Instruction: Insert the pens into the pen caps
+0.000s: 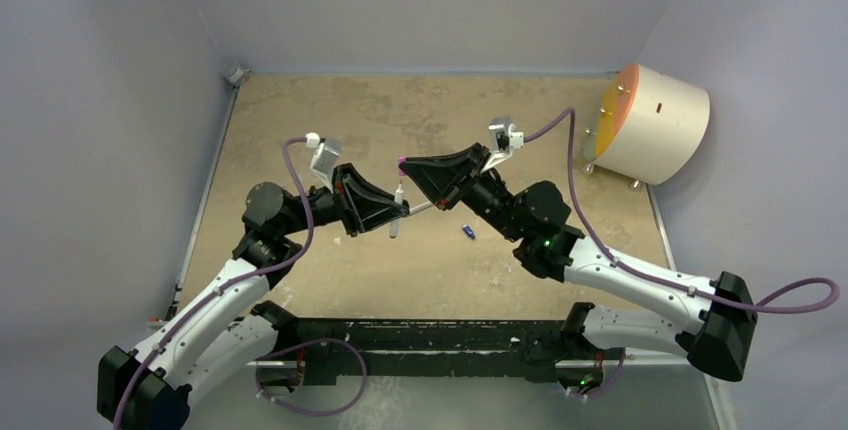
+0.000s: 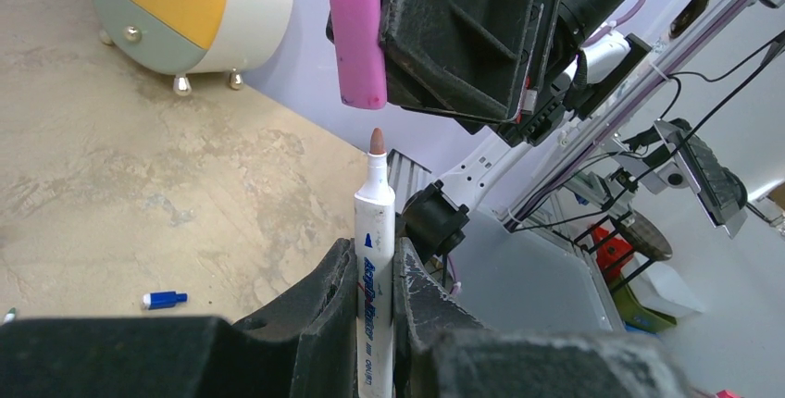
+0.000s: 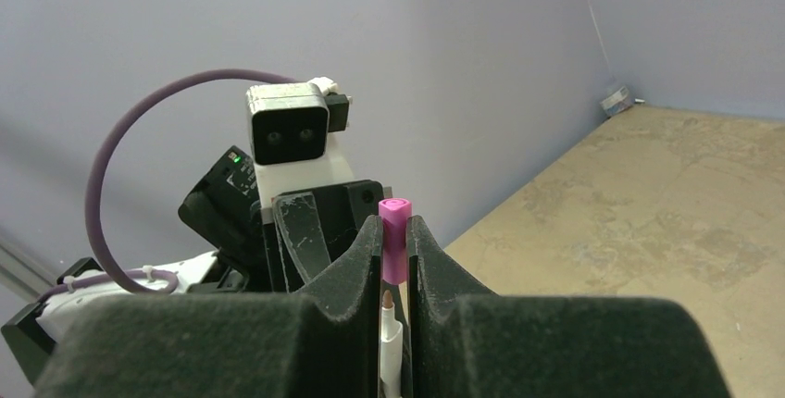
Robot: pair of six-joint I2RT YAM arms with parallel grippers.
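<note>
My left gripper is shut on a white pen that stands upright with its brownish tip up. Just above that tip, with a small gap, hangs the pink pen cap, and my right gripper is shut on it. In the right wrist view the pink cap sits between the fingertips with the pen right below it. From above, both grippers meet over the table's middle, the left gripper below the right gripper. A blue pen cap lies on the table close by. Another white pen lies on the table, partly hidden by the grippers, and the orange cap is out of view.
A round white drawer unit with an orange face stands at the far right of the table. A small grey object sits in the far left corner. Purple cables loop from both wrists.
</note>
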